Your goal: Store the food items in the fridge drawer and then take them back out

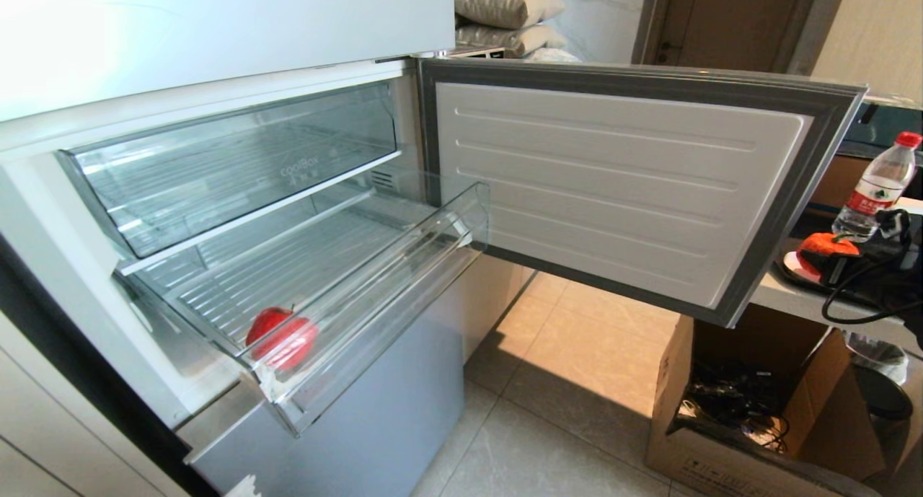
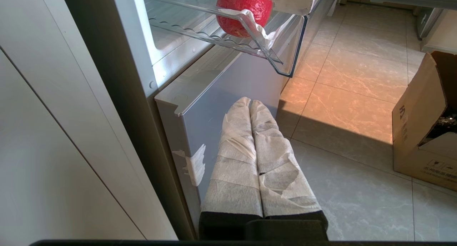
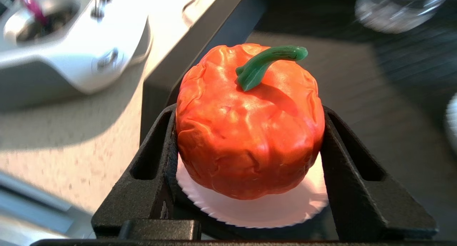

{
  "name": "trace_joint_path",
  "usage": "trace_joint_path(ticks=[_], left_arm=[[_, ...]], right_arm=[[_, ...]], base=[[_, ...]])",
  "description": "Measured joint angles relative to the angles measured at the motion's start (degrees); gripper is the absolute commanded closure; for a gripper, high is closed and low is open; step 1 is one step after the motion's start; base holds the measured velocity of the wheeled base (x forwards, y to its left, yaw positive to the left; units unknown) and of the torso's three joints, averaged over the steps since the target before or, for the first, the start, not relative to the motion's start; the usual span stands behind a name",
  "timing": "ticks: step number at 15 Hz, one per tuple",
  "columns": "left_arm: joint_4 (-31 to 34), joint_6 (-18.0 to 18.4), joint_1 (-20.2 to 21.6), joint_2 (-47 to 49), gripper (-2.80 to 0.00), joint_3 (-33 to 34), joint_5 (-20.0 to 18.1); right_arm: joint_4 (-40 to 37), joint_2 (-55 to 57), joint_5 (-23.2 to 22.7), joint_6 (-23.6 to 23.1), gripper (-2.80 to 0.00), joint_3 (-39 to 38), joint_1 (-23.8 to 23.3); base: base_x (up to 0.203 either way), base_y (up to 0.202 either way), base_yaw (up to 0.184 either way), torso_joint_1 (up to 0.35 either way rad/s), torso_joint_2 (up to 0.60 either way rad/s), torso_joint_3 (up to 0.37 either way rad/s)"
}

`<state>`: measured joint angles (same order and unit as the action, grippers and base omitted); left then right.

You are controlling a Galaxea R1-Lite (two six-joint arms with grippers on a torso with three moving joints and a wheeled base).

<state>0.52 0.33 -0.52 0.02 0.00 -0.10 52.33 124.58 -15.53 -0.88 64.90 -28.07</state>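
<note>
The orange food item [image 3: 250, 124] with the green stem [image 3: 266, 64] is sat on a small white paper plate [image 3: 257, 210] on the counter [image 1: 793, 295], near its front edge, to the right of the fridge. The right gripper [image 3: 250, 131] is placed around it, with one black finger [image 3: 157, 160] touching each side, so a hold seems to be made, though how firm it is cannot be told. The red food item [image 1: 281, 338] is already put in the fridge drawer [image 1: 375, 280], at its front left corner, against the clear front lip. The left gripper [image 2: 255, 139] is parked low by the fridge, its wrapped fingers pressed together and nothing held. Several things could go wrong from here. The orange piece is soft and wrinkled, so it could be squashed if it is squeezed too hard. It could be dropped on the floor if it is held too loosely. The water bottle [image 1: 876, 183] and the black cable [image 1: 865, 288] are close by, so they could be bumped or snagged when the arm is lifted. The open fridge door [image 1: 613, 187] stands between the counter and the drawer, so it could be hit on the way.
</note>
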Motion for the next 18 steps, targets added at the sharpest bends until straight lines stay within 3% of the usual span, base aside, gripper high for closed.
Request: trace_joint_path(ticks=[4,7,10,15,18], left_arm=[[0.0,0.0,0.0,0.0,0.00,0.0,0.0],[0.0,0.0,0.0,0.0,0.00,0.0,0.0],[0.0,0.0,0.0,0.0,0.00,0.0,0.0],[0.0,0.0,0.0,0.0,0.00,0.0,0.0],[0.0,0.0,0.0,0.0,0.00,0.0,0.0]], right_arm=[[-0.7,-10.7,4.7,-0.4,0.00,-8.4,-0.1],[-4.0,-26.5,8.0,-0.4,0.00,-20.2,-0.1],[-10.9,-46.8,8.4,-0.5,0.00,-32.2,1.6],[-31.2,-78.3,8.6,-0.3,0.00,-49.7,18.1],[-38.4,-92.2,8.6,-1.6,0.00,-58.6,22.7]], base=[[0.000,0.000,0.000,0.000,0.00,0.000],[0.000,0.000,0.000,0.000,0.00,0.000],[0.000,0.000,0.000,0.000,0.00,0.000],[0.000,0.000,0.000,0.000,0.00,0.000],[0.000,0.000,0.000,0.000,0.00,0.000]])
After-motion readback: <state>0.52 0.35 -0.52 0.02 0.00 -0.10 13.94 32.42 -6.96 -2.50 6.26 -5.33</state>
